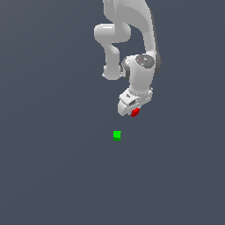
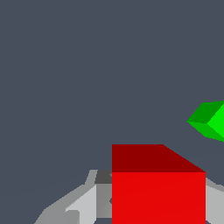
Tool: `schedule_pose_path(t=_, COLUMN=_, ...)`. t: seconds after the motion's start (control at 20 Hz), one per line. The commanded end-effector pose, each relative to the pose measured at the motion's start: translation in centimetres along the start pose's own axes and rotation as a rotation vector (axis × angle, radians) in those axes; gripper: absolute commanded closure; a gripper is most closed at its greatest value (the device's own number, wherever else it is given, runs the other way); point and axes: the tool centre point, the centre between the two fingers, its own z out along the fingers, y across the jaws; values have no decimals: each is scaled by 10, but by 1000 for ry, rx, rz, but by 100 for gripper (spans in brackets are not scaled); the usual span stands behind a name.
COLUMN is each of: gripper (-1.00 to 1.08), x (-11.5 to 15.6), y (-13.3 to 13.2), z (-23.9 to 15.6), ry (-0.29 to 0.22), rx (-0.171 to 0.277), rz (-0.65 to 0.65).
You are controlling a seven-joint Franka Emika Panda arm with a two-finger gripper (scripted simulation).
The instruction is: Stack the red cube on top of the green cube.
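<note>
The red cube sits between the fingers of my white gripper, which is shut on it. In the wrist view the red cube fills the space between the grey fingers. The green cube rests on the dark grey floor, a little below the gripper and toward the exterior view's left. It also shows in the wrist view, partly cut off by the frame edge. The red cube and the green cube are apart.
The white arm reaches down from the top of the exterior view. The floor is a plain dark grey surface with no other objects in view.
</note>
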Motion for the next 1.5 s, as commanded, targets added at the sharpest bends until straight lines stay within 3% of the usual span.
schedule_pose_path(t=0.0, gripper=108, x=0, y=0, z=0, ry=0, rx=0, rz=0)
schedule_pose_path(t=0.35, gripper=108, x=3, y=15, z=7, ry=0, rx=-1, rz=0)
schedule_pose_path(t=1.05, gripper=108, x=24, y=106, z=48, ry=-1, rx=-1, rz=0)
schedule_pose_path(t=1.45, gripper=108, x=32, y=132, z=59, ry=-1, rx=-1, rz=0)
